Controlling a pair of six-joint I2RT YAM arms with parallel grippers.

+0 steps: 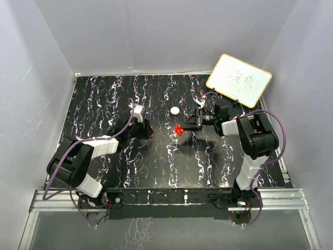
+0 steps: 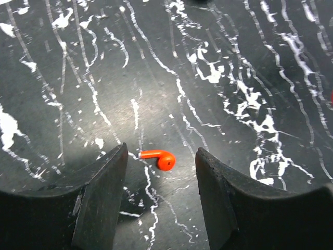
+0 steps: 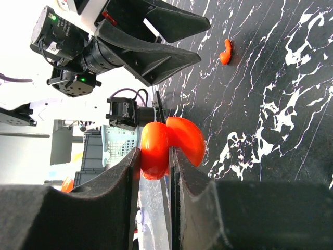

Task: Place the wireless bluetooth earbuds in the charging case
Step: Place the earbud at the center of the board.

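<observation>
Holding now: the right gripper (image 3: 156, 151) is pinching a glossy red plastic charging case (image 3: 184, 138) between narrow jaws, and the case seems to be standing open, one half beside the finger.
Left hand: the left gripper (image 2: 161, 150) is standing wide just over the table and is holding nothing; its two dark fingers (image 2: 104, 198) are straddling the earbud without touching it.
Place of the earbud: a small red plastic earbud (image 2: 158, 158) is lying on the black marbled table (image 1: 104, 104), at about eight o'clock from the held case in the top view, with its stem pointing to nine o'clock in the left wrist view.
Handling: it is looking very light, hard and smooth, so I am judging that it can slip or flick away under a hard squeeze.
Where to take it: probably across the round bud at the three o'clock end, not on the thin stem.
Around: a white round disc (image 1: 175, 110) is sitting at twelve o'clock from the case, apart from it; a white board with a tan frame (image 1: 239, 79) is leaning at two o'clock of the table.
In the way: nothing is lying between the fingers and the earbud, but the two grippers are standing near each other, so bringing them together is risking a bump.
Other earbuds: I cannot tell where they are.
</observation>
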